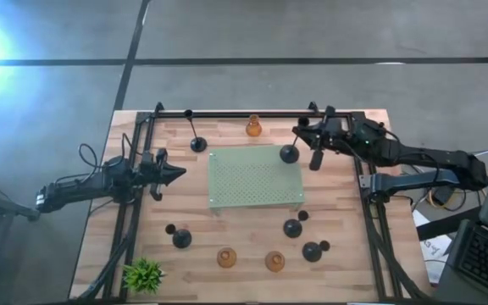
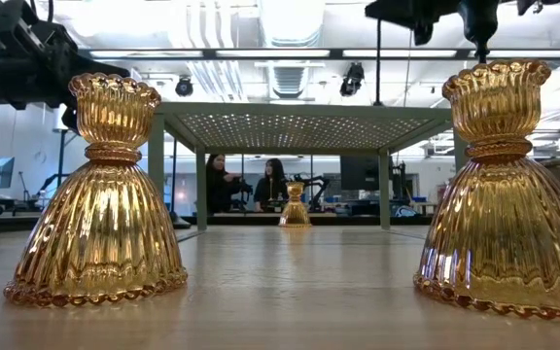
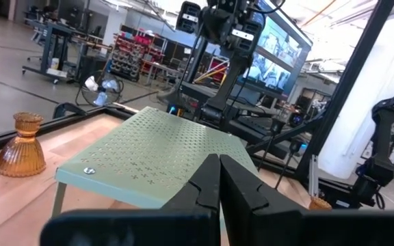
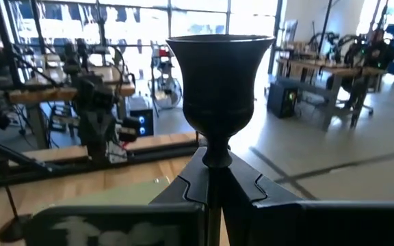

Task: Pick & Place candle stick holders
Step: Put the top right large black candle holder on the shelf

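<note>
Wooden tabletop [image 1: 252,246] framed by black rails fills the overhead view, with a pale green perforated shelf [image 1: 255,178] standing on thin legs at its centre. At the left, the left gripper [image 1: 176,174] waits just beside the shelf's left edge, its fingers pressed together and holding nothing. A small green plant [image 1: 144,274] sits at the near left corner. Near it stand a short black holder [image 1: 181,238] and, further right along the near edge, two amber holders [image 1: 226,257], with two more black ones [image 1: 292,227] to their right. At the far side stand a tall black holder [image 1: 197,142] and a third amber holder [image 1: 253,128]. At the far right corner of the shelf, the right gripper [image 1: 315,161] is clamped on the thin stem of a black goblet-topped holder [image 4: 217,82], its round base [image 1: 289,153] hanging over the shelf corner. The black holders look rigid, smooth and bottom-heavy, best taken by the stem just under the cup. The amber ones appear to be ribbed glass, breakable and slippery, best gripped at the narrow waist.
</note>
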Action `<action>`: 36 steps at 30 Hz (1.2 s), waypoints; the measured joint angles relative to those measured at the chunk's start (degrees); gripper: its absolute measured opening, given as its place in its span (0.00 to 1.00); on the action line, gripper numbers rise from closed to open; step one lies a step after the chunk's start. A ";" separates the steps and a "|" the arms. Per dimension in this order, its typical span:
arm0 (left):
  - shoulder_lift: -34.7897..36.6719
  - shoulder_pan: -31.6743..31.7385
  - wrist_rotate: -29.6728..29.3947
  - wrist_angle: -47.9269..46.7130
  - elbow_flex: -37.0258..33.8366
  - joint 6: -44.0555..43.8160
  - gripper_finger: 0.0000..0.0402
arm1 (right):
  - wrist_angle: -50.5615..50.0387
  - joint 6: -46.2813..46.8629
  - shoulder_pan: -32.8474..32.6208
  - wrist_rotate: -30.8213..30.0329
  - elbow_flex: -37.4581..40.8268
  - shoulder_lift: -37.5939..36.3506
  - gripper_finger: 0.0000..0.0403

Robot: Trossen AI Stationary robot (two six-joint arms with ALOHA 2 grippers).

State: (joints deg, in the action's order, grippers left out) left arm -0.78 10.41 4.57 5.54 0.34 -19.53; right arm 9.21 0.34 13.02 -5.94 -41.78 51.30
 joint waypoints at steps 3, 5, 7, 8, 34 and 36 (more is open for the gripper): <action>0.00 0.00 -0.12 0.00 0.00 0.00 0.01 | 0.52 1.17 0.38 0.00 0.00 1.91 0.03; 0.00 0.00 -0.12 0.00 0.00 0.00 0.01 | 1.58 2.28 0.50 0.03 0.00 2.94 0.03; 0.00 0.00 -0.19 0.00 0.00 0.00 0.01 | 3.17 2.47 0.50 0.05 0.00 3.70 0.03; 0.00 0.00 -0.19 0.00 0.00 0.00 0.01 | 3.71 2.47 0.50 0.05 0.00 4.00 0.03; -0.02 0.00 -1.24 -0.02 -0.01 -0.04 0.01 | 6.18 4.24 2.54 0.50 -0.13 8.54 0.03; -0.02 -0.01 -1.24 -0.02 -0.01 -0.04 0.01 | 6.17 4.29 2.73 0.45 -0.15 8.43 0.03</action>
State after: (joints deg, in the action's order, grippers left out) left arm -0.80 10.40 3.33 5.52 0.33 -19.57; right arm 15.38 4.63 15.75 -5.48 -41.93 59.72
